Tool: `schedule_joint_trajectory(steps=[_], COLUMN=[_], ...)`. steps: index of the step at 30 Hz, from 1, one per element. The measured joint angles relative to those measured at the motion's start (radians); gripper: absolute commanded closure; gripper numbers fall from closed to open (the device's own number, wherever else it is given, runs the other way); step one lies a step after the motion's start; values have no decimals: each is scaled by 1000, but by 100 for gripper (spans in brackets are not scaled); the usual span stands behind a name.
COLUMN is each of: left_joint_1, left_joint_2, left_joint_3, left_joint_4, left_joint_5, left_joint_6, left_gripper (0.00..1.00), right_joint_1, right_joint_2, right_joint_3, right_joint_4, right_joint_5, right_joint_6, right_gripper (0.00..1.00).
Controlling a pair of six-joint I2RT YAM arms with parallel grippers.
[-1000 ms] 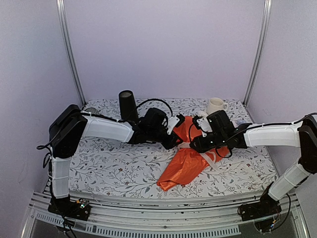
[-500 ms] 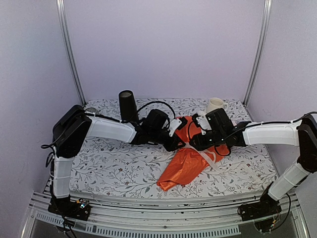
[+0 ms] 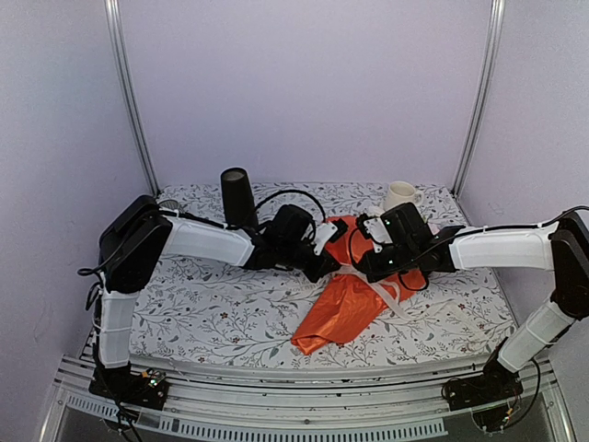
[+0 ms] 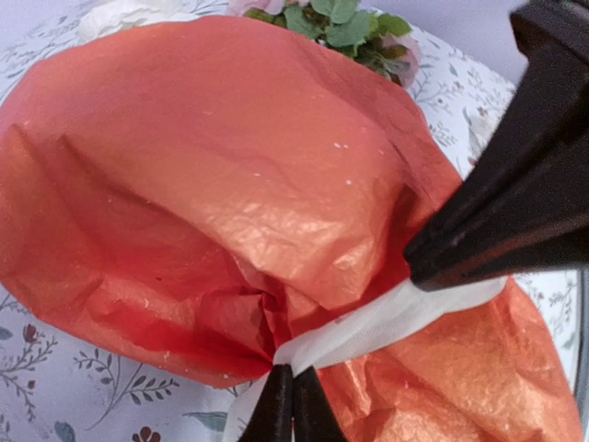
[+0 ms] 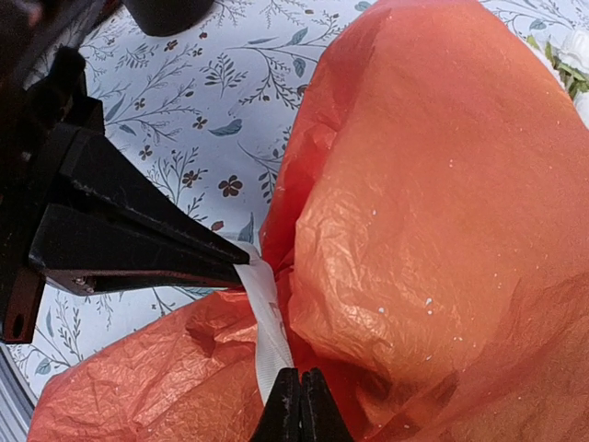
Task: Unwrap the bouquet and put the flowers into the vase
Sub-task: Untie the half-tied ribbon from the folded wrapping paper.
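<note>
Bouquet (image 3: 354, 296) lies on its side near the middle of the table (image 3: 212, 313), between the two arms, with its narrow tail toward the near edge and its wide mouth toward the back. Its orange paper (image 4: 230, 166) is closed around the stems, gathered at the waist by a whitish ribbon (image 4: 368, 327). The flowers (image 4: 340, 23) are inside this wrap. Only a few green leaves and pale pink heads show at the mouth in the left wrist view, and a sliver of leaf and white petal shows at the right edge of the right wrist view.

Left gripper (image 4: 293, 405) has its fingers pressed together on the ribbon at the waist of the wrap. Right gripper (image 5: 301, 405) is pinched on the same ribbon from the other side. The two sets of tips sit just beside each other, with a short stretch of ribbon between them — each wrist view shows the other gripper's dark tip at the ribbon's far end.

The vase (image 3: 237, 195) stands upright at the back left of the table, well apart from the bouquet. From above its mouth looks dark, and what is inside cannot be told. A white mug (image 3: 400, 195) stands upright at the back right; its inside is not visible either.
</note>
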Motion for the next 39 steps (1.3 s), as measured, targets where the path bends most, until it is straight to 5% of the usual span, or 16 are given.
schedule_joint_trajectory(steps=[15, 39], left_joint_1=[-16, 40], left_joint_2=[-96, -130], left_joint_3=[-122, -332], left_joint_4=[171, 190], left_joint_5=[-45, -127], left_joint_6=[-77, -192], left_gripper=[100, 100], right_joint_1=[8, -29], right_joint_2=[-201, -388], right_joint_3=[-97, -265], right_joint_4=[49, -22], right_joint_5=[115, 372], right_joint_6=[55, 206], right_gripper=[93, 93])
